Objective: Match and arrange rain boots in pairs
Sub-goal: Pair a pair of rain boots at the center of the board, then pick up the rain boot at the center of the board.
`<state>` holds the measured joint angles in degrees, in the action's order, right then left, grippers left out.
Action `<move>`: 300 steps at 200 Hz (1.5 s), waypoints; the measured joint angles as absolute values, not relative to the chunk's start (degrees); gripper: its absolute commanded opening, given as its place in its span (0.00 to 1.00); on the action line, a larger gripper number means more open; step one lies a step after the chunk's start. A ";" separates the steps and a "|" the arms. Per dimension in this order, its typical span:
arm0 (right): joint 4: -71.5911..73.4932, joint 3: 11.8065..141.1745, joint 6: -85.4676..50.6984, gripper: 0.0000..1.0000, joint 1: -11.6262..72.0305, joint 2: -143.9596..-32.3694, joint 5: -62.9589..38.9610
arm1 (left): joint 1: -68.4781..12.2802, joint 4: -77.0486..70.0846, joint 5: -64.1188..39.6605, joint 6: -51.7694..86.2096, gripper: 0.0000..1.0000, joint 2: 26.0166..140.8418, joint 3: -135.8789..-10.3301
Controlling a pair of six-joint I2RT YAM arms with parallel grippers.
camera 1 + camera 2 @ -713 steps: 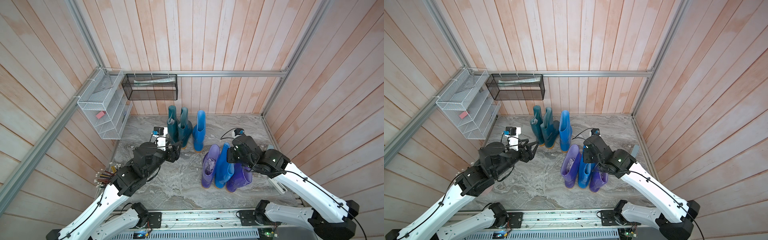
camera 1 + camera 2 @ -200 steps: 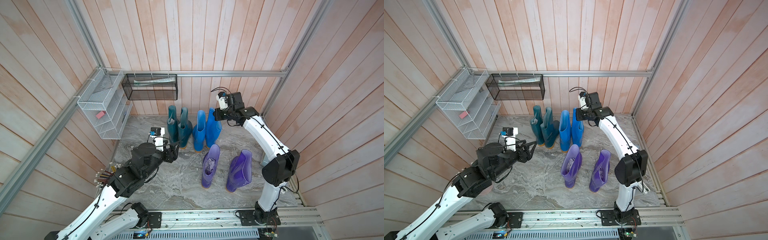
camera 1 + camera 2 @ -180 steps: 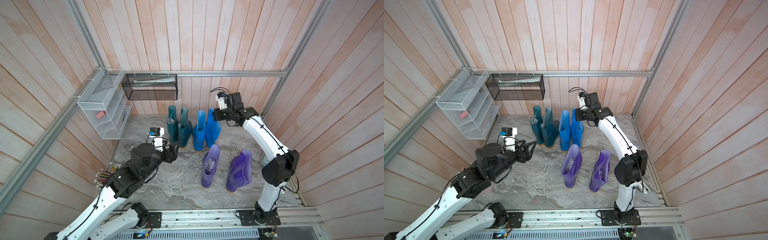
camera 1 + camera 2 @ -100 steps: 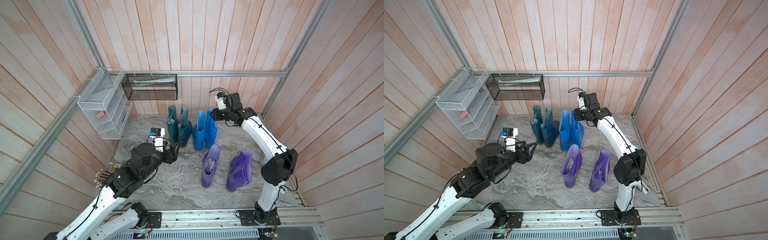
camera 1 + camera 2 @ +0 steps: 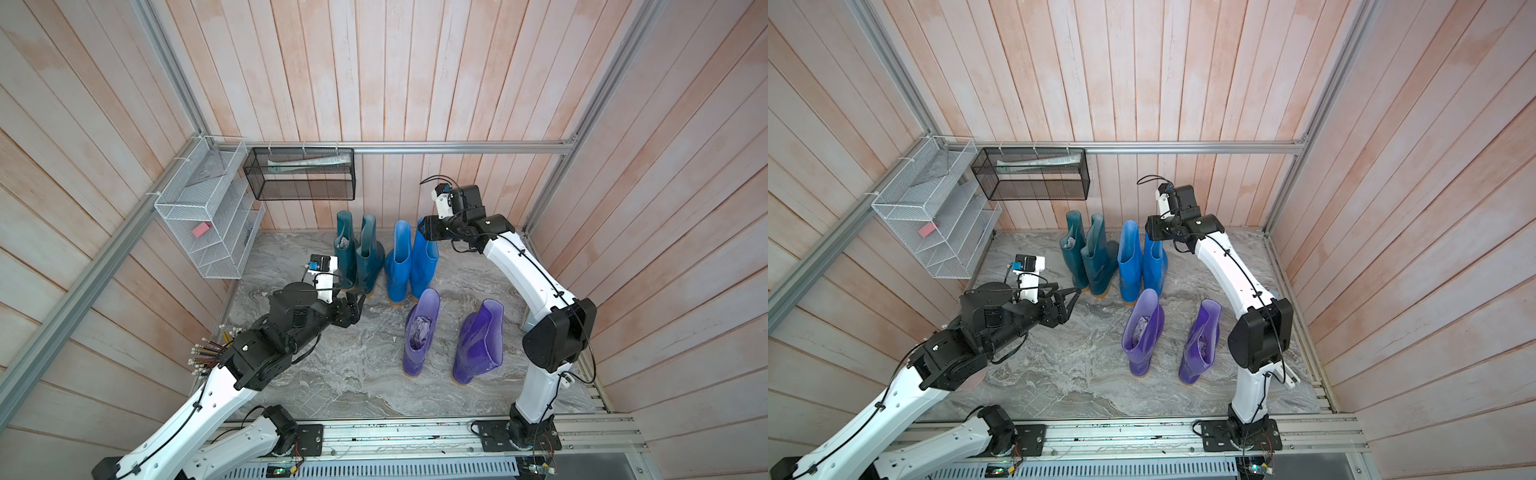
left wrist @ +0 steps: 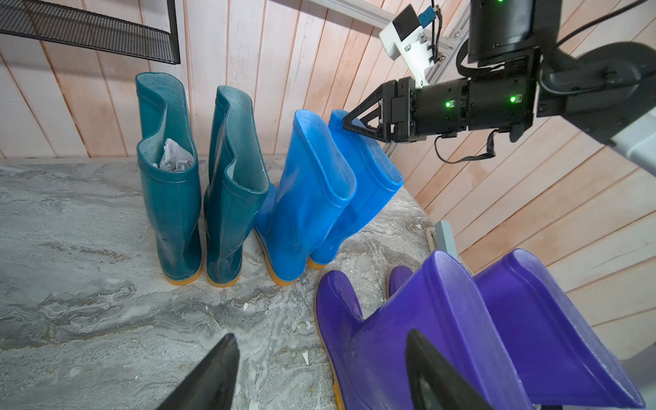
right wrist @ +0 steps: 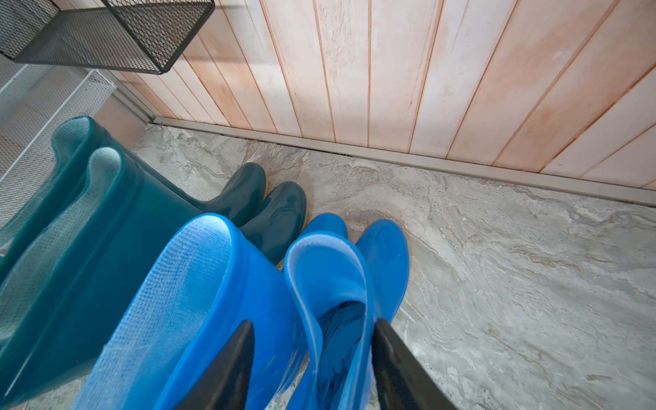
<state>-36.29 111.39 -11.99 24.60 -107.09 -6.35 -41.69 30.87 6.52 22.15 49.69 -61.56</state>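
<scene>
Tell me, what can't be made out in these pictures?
- Top of the blue boot under the right fingers: covered by them in both top views.
- Pink item in the white rack: too small to name.
- Black basket contents: too small, behind mesh.
- Coloured sticks: left arm hides one end, in a top view.

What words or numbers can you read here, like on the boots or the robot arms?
No text can be read anywhere in these pictures.
On the teal boots, blue boots and purple boots: no words or numbers show.
On the pale packet in the black mesh basket: any print is too small and blurred to read.
On the right arm: only green lights, no readable label.
</scene>
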 measured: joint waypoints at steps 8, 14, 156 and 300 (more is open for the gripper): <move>-36.51 111.39 -11.97 0.59 24.60 -106.50 -5.96 | -41.69 30.85 6.11 22.13 0.76 49.67 -61.63; -36.62 111.39 -11.97 0.59 24.60 -106.02 -5.76 | -41.69 30.85 5.78 22.13 0.76 49.67 -61.67; -37.30 93.93 -12.25 0.70 24.29 -84.68 -0.78 | -51.42 31.33 -2.48 22.09 0.76 54.78 -65.10; -35.59 74.63 -16.21 0.76 18.70 -66.02 -0.27 | -66.19 43.46 12.80 22.31 0.77 76.47 -81.38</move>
<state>-35.59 74.63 -16.21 18.70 -66.02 -0.27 -66.19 43.46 12.80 22.31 76.47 -81.38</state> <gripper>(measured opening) 0.754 0.765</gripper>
